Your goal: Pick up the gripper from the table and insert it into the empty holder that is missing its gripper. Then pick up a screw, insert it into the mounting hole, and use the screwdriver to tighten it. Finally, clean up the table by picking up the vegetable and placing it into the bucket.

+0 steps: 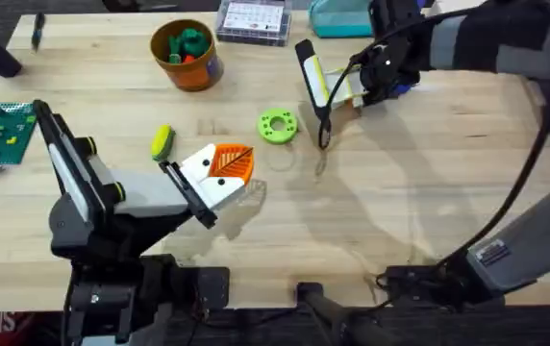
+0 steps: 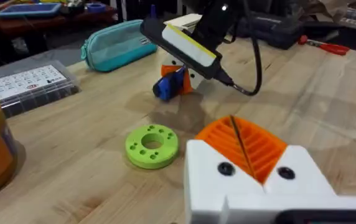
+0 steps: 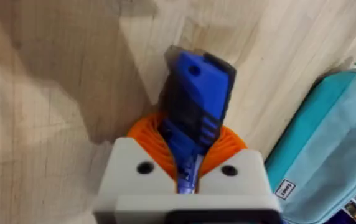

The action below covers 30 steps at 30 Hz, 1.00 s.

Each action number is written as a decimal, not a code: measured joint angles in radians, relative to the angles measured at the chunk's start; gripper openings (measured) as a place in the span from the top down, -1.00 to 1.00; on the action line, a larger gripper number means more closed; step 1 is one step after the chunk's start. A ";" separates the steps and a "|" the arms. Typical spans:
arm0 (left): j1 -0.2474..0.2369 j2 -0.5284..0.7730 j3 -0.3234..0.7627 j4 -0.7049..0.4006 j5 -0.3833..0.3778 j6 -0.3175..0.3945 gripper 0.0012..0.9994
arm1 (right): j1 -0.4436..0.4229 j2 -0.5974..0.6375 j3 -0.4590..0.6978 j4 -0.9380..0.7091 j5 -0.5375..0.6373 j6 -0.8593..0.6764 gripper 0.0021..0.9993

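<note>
Right gripper [image 3: 187, 177] pinches the blue screwdriver [image 3: 193, 112] between its 2 orange pads, near the teal pouch [image 3: 327, 143]. Left gripper [image 1: 225, 171] rests low over the table [image 1: 371, 221], jaws pressed together. Vegetable [image 1: 162, 142] lies just beside it. Bucket [image 1: 187, 58] stands behind; green disc [image 1: 277, 126] lies between the arms.

Right gripper's pads [image 3: 218, 144] hide the screwdriver's [image 3: 193, 106] lower body

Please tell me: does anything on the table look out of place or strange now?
Little stands out. The vegetable lies loose on the table, outside the bucket. The right gripper clamps the screwdriver; the left gripper is shut, empty.
</note>
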 joint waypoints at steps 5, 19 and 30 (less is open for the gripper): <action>0.000 0.000 0.000 0.000 0.000 0.000 0.99 | 0.000 -0.001 0.009 -0.001 -0.004 0.000 0.46; 0.000 0.000 0.000 0.000 0.000 0.000 0.99 | 0.005 -0.112 0.013 -0.145 -0.003 0.071 -0.98; 0.000 0.000 0.000 0.001 0.000 0.001 0.14 | 0.006 -0.317 0.013 -0.178 -0.004 0.507 -0.99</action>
